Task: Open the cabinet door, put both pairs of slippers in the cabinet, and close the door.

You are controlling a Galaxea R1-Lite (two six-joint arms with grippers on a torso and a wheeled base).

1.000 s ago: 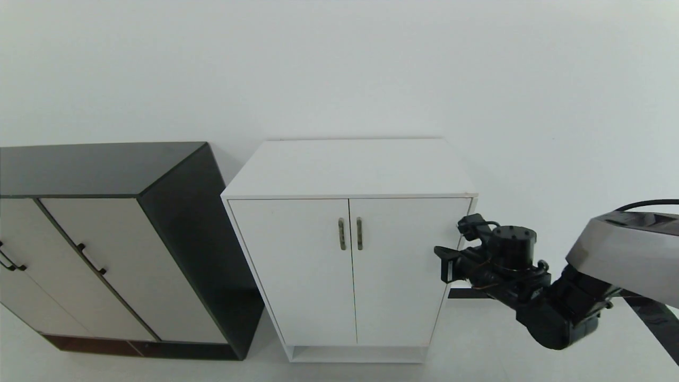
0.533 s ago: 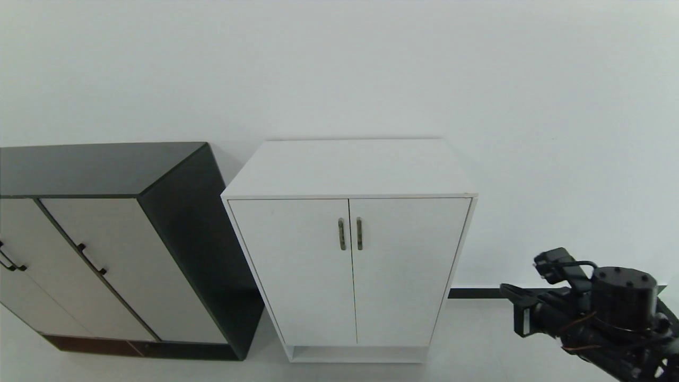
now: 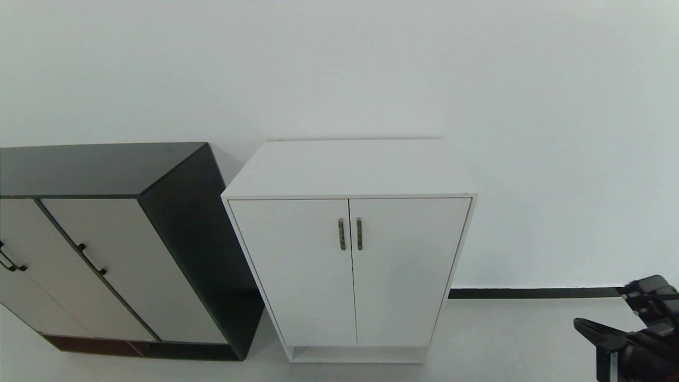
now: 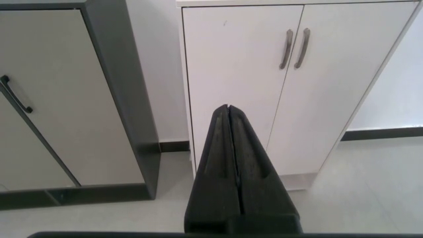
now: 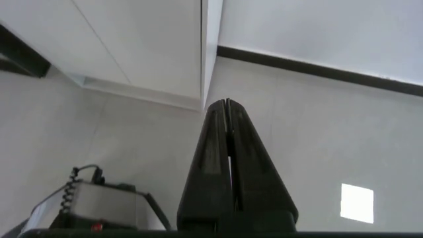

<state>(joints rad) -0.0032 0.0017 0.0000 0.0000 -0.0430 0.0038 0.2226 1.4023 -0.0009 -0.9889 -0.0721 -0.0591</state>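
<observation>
The white cabinet (image 3: 350,265) stands against the wall with both doors closed; its two metal handles (image 3: 350,234) meet at the middle seam. In the left wrist view my left gripper (image 4: 228,109) is shut with nothing held, pointing at the cabinet (image 4: 277,86) from a distance. My right gripper (image 5: 228,104) is shut and empty, up in the air well to the right of the cabinet; the right arm (image 3: 631,339) sits at the bottom right of the head view.
A black cabinet (image 3: 106,239) with light doors and black handles stands to the left of the white one, touching or nearly so. Bare grey floor (image 3: 509,339) stretches to the right, with a dark baseboard (image 3: 530,293) along the wall.
My right arm has drawn back from beside the cabinet's right door, moving right and down toward the corner of the head view. The cabinet doors stay closed.
</observation>
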